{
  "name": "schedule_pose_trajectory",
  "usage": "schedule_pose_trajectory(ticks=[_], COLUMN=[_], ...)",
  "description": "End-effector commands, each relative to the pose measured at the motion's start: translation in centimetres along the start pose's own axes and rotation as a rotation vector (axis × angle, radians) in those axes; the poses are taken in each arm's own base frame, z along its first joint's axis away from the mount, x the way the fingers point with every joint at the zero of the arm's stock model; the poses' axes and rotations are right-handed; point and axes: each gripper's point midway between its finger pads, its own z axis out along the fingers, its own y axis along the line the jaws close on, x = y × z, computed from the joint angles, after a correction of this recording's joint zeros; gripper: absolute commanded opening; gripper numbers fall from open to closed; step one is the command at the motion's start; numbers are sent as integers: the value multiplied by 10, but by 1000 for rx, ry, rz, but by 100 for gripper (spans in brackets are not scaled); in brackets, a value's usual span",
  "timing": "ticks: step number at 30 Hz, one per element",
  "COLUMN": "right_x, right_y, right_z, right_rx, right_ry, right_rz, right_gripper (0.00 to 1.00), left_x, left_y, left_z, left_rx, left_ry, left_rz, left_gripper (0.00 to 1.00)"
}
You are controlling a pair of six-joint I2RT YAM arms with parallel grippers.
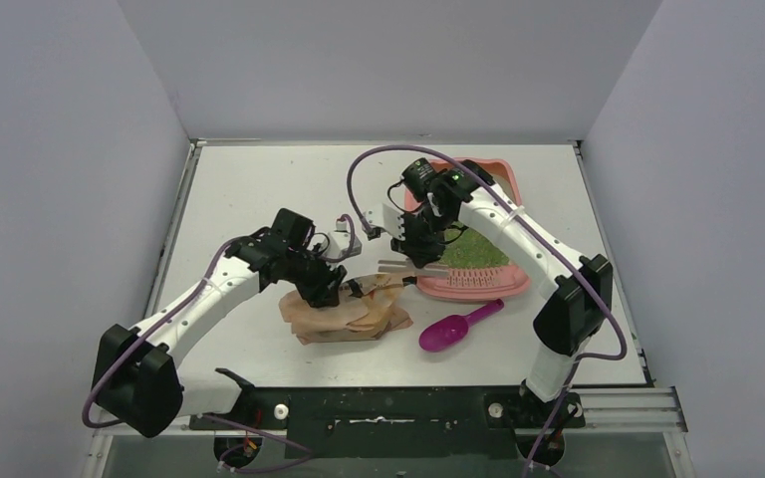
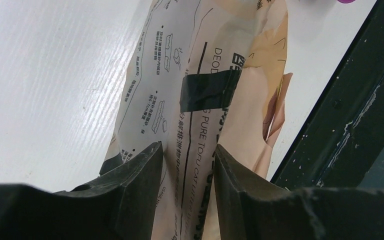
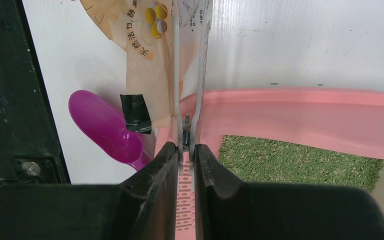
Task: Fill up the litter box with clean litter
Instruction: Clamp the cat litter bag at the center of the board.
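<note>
Left gripper (image 1: pixel 337 287): it sits low on the litter bag (image 1: pixel 344 314), with the fingers (image 2: pixel 140 170) standing on both sides of a raised fold. I see a gap between them, but I cannot tell if they really pinch the fold.
Right gripper (image 1: pixel 415 261): narrow, closed on the thin grey clip (image 3: pixel 190 75), which does not yet bite the mouth of the bag.
Litter box (image 1: pixel 473 284): on the right half of the table (image 1: pixel 259 189), just beside the bag mouth. Its slotted end is the near one, and its long axis runs from me toward the far edge.
Litter (image 1: pixel 478 249): a green bed lies inside the box. The bag is not yet clipped shut, and I cannot tell if the filling is finished.
Bag axis: the bag lies flat with its long side across the table. Its mouth points right, to the near left corner of the box.
Key relation: the box is to the right of the bag mouth and beyond it, very near the clip. The right arm is the nearer one to the box, and the left sits on the body of the bag.
Next move, my judgement: the clip must go onto the fold.
Risk: the scoop (image 1: pixel 458 327) lies near, in front of the box, and a swinging bag could sweep it.
</note>
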Motion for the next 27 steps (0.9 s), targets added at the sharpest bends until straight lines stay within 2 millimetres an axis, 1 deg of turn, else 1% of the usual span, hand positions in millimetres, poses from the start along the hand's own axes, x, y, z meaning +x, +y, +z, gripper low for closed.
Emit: schedule_pose_trajectory(ticks=[1,3,5,10,14,18,24,27], right_x=[-19,-23,-25,-23,-17,-12,-3,-3], right_y=[-9,-5,1,9,11,17,6,7], right_z=[-37,-44,-46,-38,-27,-21,-9,-3], right_rx=[131,144,138,130,107,69,108,85], right_ry=[-72,-94,-106,-72,-25,4,57,69], right_rz=[-40,-53,-69,-81,-59,-37,-18,-12], right_gripper=[0,0,0,0,0,0,0,0], left_x=[1,3,4,-2,-5,-5,-7,-7], left_y=[0,3,5,3,2,2,1,0], left_z=[2,2,2,0,-2,-3,-5,-5], left_rx=[18,8,1,3,1,-6,-8,-5], left_ry=[50,77,82,31,0,-7,-22,-26], left_rz=[-15,-26,-27,-6,10,15,22,23], left_gripper=[35,23,17,8,6,5,3,1])
